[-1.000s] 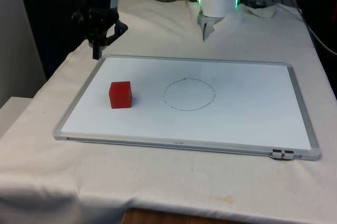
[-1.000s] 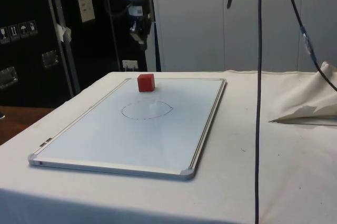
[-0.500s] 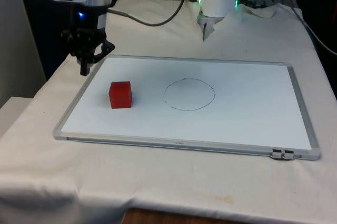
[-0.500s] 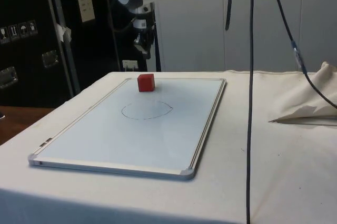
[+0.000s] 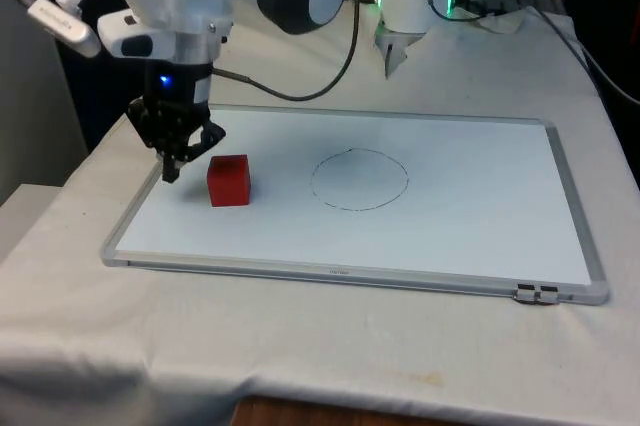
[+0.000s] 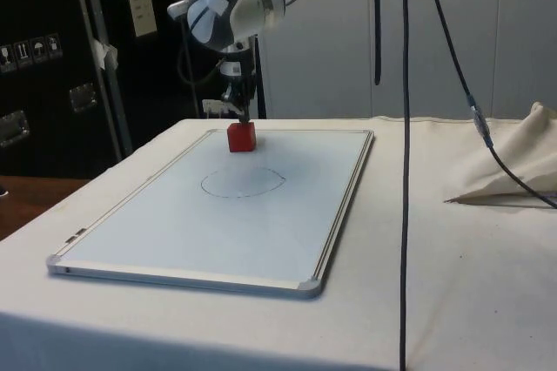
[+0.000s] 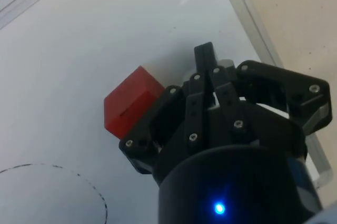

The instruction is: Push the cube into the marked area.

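the red cube [image 5: 229, 180] sat on the whiteboard [image 5: 480, 216], toward the front view's left of the drawn circle [image 5: 359, 179] and apart from it. the gripper [image 5: 171, 172] was low just beside the cube on the side away from the circle, fingers pressed together and empty; whether it touched the cube was unclear.
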Robot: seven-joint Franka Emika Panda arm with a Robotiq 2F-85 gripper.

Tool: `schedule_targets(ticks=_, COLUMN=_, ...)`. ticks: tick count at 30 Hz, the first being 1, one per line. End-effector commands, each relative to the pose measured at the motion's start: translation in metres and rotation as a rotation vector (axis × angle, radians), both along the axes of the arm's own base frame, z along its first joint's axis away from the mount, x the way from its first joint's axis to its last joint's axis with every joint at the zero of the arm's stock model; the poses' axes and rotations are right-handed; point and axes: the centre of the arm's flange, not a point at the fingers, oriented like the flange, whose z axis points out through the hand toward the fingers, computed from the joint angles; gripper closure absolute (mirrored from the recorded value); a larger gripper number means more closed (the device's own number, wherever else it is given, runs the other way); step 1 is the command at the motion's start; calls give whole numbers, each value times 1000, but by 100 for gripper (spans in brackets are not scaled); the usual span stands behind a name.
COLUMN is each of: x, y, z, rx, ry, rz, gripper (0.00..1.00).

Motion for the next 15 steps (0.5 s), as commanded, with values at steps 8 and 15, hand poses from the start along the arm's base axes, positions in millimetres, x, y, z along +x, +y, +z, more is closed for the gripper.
schedule_targets(ticks=8, x=-3, y=11, z=-5, rx=9, ry=10, rz=-2, gripper=100)
schedule_targets(ticks=15, x=-7, y=29, z=-5, rx=47, ry=25, rz=11, gripper=100)
